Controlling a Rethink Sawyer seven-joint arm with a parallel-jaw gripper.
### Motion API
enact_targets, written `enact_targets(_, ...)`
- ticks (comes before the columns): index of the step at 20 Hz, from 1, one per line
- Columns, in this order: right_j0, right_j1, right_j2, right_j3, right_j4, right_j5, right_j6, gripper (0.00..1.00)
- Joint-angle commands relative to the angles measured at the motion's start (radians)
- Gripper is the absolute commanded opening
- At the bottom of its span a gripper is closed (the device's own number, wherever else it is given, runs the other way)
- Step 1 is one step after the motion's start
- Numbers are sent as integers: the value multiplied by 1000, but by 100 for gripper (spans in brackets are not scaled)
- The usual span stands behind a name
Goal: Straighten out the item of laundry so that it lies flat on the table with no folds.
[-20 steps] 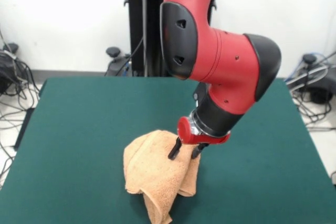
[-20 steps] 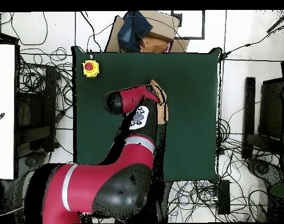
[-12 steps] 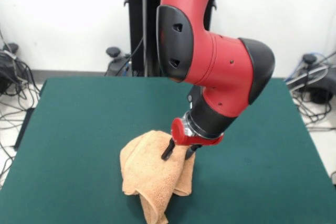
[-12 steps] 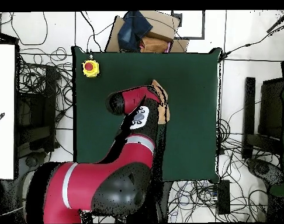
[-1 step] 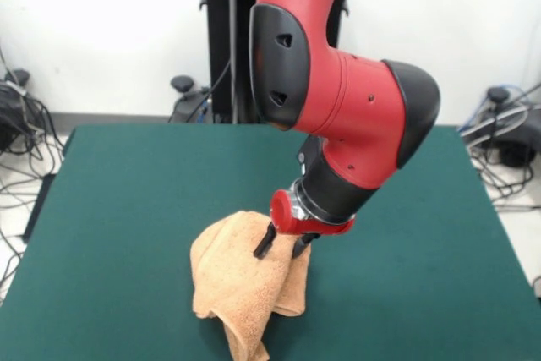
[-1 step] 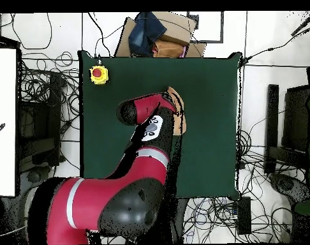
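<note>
While dragged sideways since a second ago, fluffy peach-orange terry towel (image 5: 241,289) remains bunched on dark green felt table (image 5: 127,192); black two-fingered claw (image 5: 280,246) pinches its top fold; flattening unfinished.

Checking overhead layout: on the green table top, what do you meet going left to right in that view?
Yellow box with red button → red arm → peach towel peeking out past the arm → bare green table to its right edge.

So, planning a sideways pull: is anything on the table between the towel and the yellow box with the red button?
No. In the overhead view, the table is bare green between the towel and the button box.
</note>
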Motion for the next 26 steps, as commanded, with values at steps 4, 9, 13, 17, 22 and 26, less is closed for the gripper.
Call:
enact_targets(4, 8, 7, 10, 22, 25, -19, 234, 100)
enact_targets(9, 5, 6, 10, 27, 25, -23, 236, 100)
enact_targets(13, 6, 7, 12, 24, 26, -21, 234, 100)
enact_targets(17, 5, 8, 14, 19, 31, -18, 237, 100)
enact_targets(22, 2, 6, 16, 23, 31, -22, 237, 100)
enact_targets(26, 4, 5, 14, 23, 30, -18, 233, 100)
